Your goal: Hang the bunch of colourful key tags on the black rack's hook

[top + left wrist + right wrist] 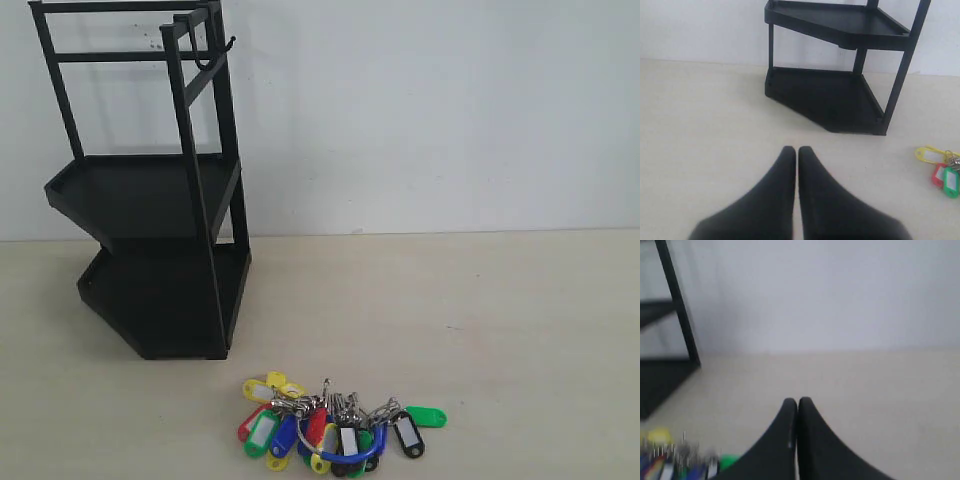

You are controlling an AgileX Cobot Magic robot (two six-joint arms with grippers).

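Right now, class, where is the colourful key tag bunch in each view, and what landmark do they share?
Exterior: colourful key tag bunch low centre, before the black rack.
Left wrist: bunch cut off at frame edge.
Right wrist: blurred, at frame corner.
Shared: black rack.

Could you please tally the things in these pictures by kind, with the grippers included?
black rack: 1
colourful key tag bunch: 1
grippers: 2, the left gripper and the right gripper, both shut and holding nothing
Total: 4
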